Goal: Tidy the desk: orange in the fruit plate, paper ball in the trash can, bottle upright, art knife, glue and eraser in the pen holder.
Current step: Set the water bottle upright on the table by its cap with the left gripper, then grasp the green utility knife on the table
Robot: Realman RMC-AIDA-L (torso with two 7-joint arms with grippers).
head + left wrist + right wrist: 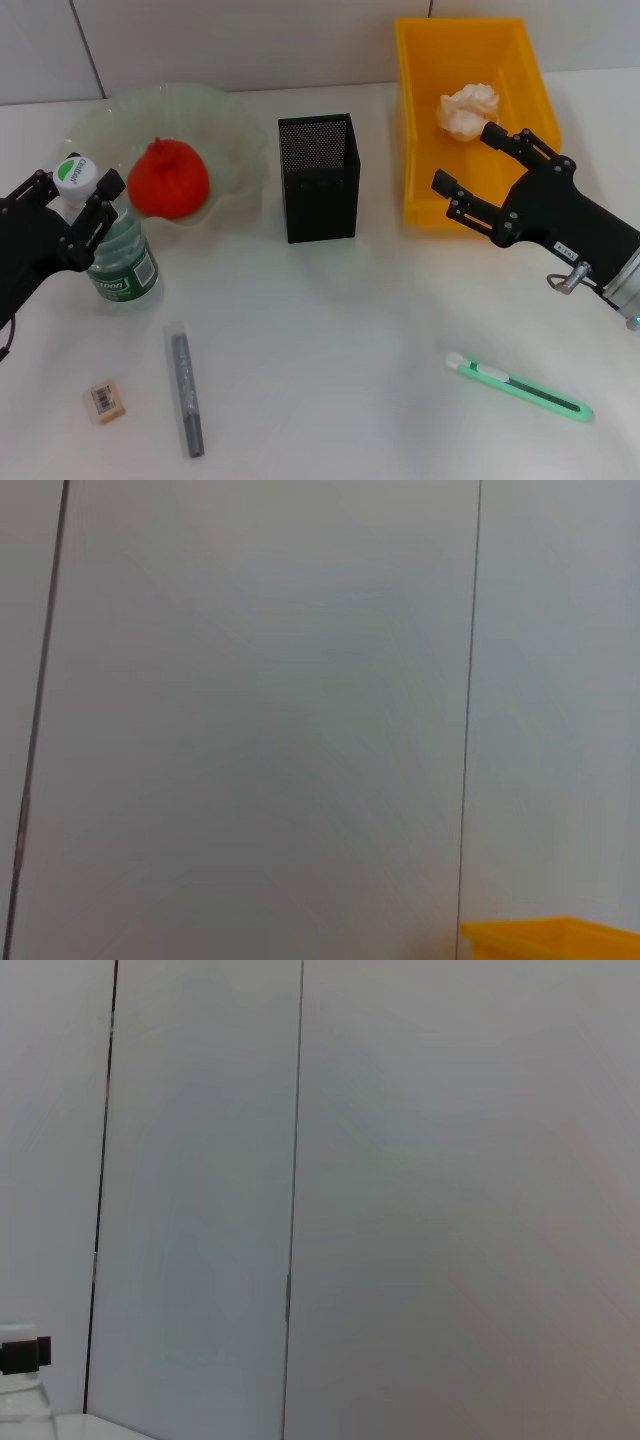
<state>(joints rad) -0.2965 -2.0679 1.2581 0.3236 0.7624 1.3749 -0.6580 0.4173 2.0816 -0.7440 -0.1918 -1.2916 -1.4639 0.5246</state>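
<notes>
**Bottle upright in left claw, paper ball in bin**

The bottle (pixel 115 250) is stood upright beside the fruit plate (pixel 240 150), its neck clamped between the fingers of the left gripper (pixel 75 205), whose arm is reached in from the left edge. The paper ball (pixel 468 110) is seen in the yellow trash can (pixel 420 120), just beyond the right gripper (pixel 480 165), whose fingers are spread apart. Only wall is shown by the wrist views, with a bin corner (pixel 550 938) and the bottle's top (pixel 20 1385).

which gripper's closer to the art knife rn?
Right. The right gripper hovers open above and behind the art knife; the left gripper sits across the table, around the bottle.
</notes>
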